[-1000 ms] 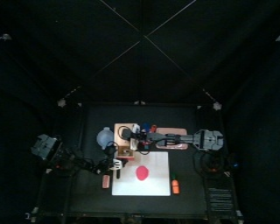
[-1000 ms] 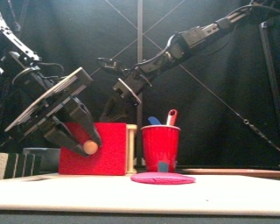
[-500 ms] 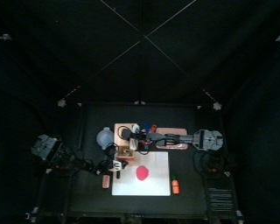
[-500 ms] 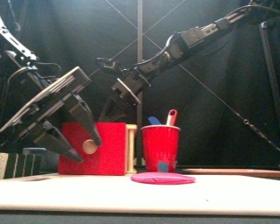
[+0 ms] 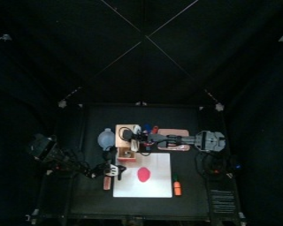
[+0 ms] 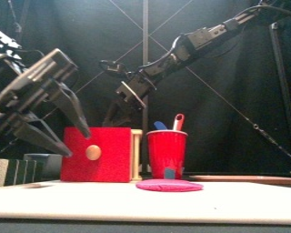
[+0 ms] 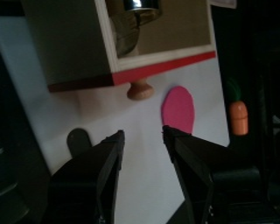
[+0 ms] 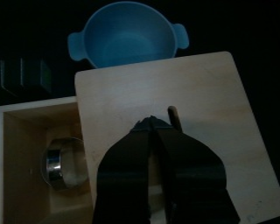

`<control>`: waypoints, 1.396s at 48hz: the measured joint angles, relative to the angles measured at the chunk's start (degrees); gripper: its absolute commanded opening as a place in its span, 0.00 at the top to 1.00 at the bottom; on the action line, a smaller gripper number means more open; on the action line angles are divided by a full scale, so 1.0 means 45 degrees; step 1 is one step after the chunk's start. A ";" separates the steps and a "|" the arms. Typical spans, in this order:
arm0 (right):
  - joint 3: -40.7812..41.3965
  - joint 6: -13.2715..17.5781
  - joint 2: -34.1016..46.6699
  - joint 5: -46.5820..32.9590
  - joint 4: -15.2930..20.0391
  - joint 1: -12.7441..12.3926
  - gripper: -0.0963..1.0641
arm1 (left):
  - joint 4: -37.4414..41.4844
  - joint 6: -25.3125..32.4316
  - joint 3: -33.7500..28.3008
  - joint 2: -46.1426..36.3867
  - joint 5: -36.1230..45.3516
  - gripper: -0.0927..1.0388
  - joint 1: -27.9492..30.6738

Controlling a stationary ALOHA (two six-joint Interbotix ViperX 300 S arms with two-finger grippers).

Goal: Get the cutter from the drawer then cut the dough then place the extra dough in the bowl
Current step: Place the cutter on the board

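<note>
Just now the left hand (image 7: 143, 138) hangs above the white cutting board (image 7: 60, 114) with its two fingers spread wide and nothing between them. Straight ahead of its fingertips, near but not touching, is the round knob (image 7: 137, 90) on the red drawer front (image 7: 136, 70) of the wooden box (image 8: 166, 92). The drawer stands open. The metal cutter (image 8: 60, 166) lies inside it, beyond the red front as seen from this hand, and neither hand touches it. Off to one side of this hand's fingers, the pink dough (image 7: 178, 109) lies flat on the board as a whole disc. Farther from the hand in the same direction, a toy carrot (image 7: 237, 116) lies near the board's edge.

The right hand (image 8: 154, 125) hovers over the top of the box with its fingers pressed together, gripping nothing. The open drawer with the cutter is below this hand and off to one side. The blue-grey bowl (image 8: 125, 35) sits on the surface (image 5: 168, 119) just beyond the box, ahead of this hand's fingertips. In the front view, a red cup (image 6: 167, 153) holding a blue and a red toy knife stands just beside the box, lower than the right hand and to its side.
</note>
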 measured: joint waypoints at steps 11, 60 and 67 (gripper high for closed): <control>-0.0098 0.0000 0.0020 0.0098 0.0020 0.0020 0.88 | 0.1348 0.0137 0.1152 -0.2266 -0.1270 0.23 -0.1055; -0.0820 0.0918 -0.0937 0.2227 0.1543 0.1680 0.34 | 1.2070 0.4102 0.5254 -0.6426 -0.8477 0.22 0.1777; -0.0840 0.1758 -0.0937 0.2402 0.0898 0.1641 0.31 | 1.2910 0.4414 0.5742 -0.6875 -0.8477 0.23 0.2031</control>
